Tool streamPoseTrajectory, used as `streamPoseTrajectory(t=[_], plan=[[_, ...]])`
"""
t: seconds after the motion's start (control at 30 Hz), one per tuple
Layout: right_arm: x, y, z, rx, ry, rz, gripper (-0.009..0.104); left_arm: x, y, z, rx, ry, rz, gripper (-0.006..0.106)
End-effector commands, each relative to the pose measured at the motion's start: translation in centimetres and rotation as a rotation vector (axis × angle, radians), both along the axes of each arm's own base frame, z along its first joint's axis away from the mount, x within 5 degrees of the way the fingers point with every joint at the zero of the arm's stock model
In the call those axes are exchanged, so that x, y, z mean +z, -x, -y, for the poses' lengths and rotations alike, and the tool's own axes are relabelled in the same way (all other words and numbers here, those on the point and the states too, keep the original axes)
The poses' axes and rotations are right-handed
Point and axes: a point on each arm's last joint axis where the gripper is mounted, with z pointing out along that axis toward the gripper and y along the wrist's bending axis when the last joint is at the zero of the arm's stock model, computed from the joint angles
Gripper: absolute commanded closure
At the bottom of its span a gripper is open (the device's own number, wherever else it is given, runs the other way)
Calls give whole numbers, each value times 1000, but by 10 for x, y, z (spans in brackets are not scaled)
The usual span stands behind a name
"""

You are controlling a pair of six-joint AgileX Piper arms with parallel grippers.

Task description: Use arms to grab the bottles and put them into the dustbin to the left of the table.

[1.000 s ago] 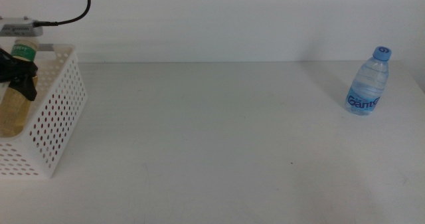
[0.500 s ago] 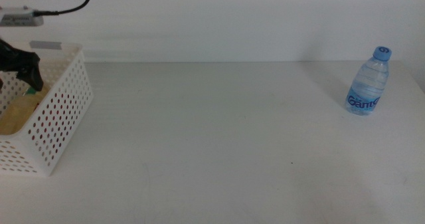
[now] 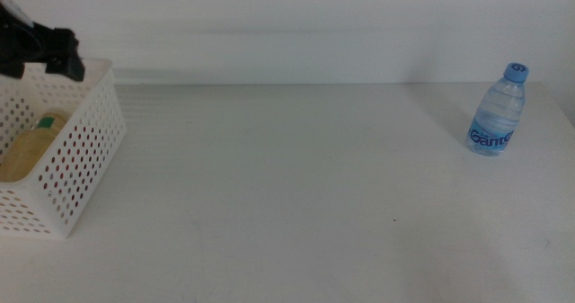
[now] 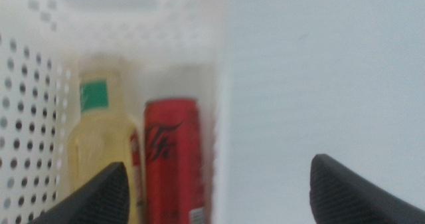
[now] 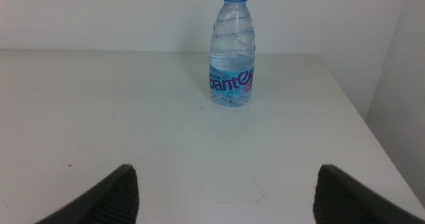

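Above the white perforated plastic basket (image 3: 85,150) at far left, your left gripper (image 4: 216,187) hovers wide open, empty (yellow tea bottle (image 4: 99,154) and red can (image 4: 174,161) lie inside).

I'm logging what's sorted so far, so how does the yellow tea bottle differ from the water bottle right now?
The yellow tea bottle lies inside the dustbin beside the red can; the water bottle stands upright on the table, far right. The tea bottle is yellow with a green-marked label; the water bottle is clear with a blue cap. Neither is held: the left claw is open above the bin, the right claw open facing the water bottle.
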Motion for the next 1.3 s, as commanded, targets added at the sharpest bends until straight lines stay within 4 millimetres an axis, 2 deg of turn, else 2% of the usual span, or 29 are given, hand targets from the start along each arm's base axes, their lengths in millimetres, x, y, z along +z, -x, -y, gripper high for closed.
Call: streamPoseTrajectory(t=[0.0, 0.3, 0.57, 0.7, 0.83, 0.97, 1.27], plan=[[11, 1, 0, -2, 16, 113, 20, 43, 24, 18, -14, 7, 240, 14], [11, 1, 0, -2, 16, 113, 20, 66, 104, 74, -188, 2, 550, 14], [11, 1, 0, -2, 16, 113, 20, 40, 161, 100, -311, 56, 689, 14], [11, 1, 0, -2, 16, 113, 20, 21, 182, 107, -368, 84, 667, 14], [11, 1, 0, -2, 16, 113, 20, 8, 194, 110, -386, 130, 631, 14], [11, 1, 0, -2, 16, 113, 20, 1, 196, 109, -381, 142, 610, 14], [11, 1, 0, -2, 16, 113, 20, 1, 196, 110, -378, 152, 606, 14]])
